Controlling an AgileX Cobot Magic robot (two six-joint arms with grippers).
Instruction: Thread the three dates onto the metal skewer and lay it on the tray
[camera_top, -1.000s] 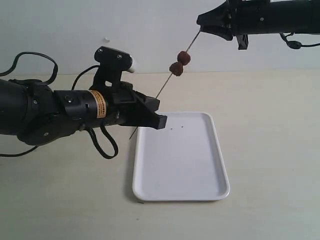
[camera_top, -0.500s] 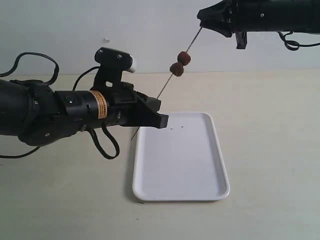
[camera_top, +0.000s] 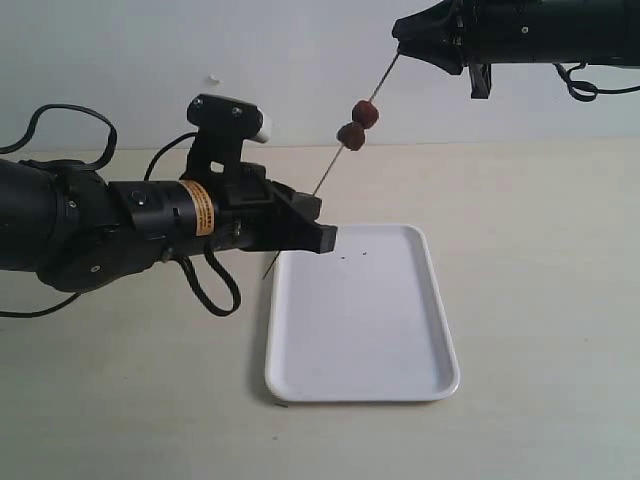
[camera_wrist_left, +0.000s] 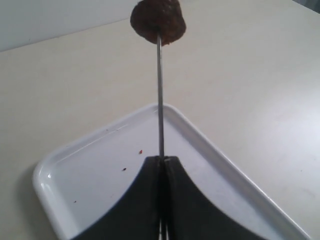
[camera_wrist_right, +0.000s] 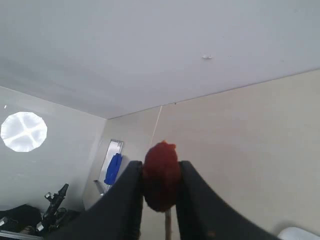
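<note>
The thin metal skewer (camera_top: 325, 178) slants up over the table from my left gripper (camera_top: 325, 238) to my right gripper (camera_top: 400, 42). Two dark red-brown dates (camera_top: 365, 113) (camera_top: 351, 136) sit on it, touching each other, nearer its upper end. In the left wrist view my left gripper (camera_wrist_left: 161, 160) is shut on the skewer (camera_wrist_left: 160, 100), with a date (camera_wrist_left: 158, 21) further up the rod. My right gripper (camera_wrist_right: 160, 167) is shut on the third date (camera_wrist_right: 161, 182), and the skewer (camera_wrist_right: 169, 225) comes out of its underside. The white tray (camera_top: 360, 330) lies flat below, its rim (camera_wrist_left: 220, 160) under the left jaws.
A black cable (camera_top: 215, 290) loops under the left arm onto the table. Tiny dark specks (camera_top: 352, 255) dot the tray's far end. A pale wall stands behind the beige table (camera_top: 540, 250).
My right gripper has risen slightly with the skewer's upper end, and the two threaded dates rose a little with it. The left gripper has stayed where it was.
</note>
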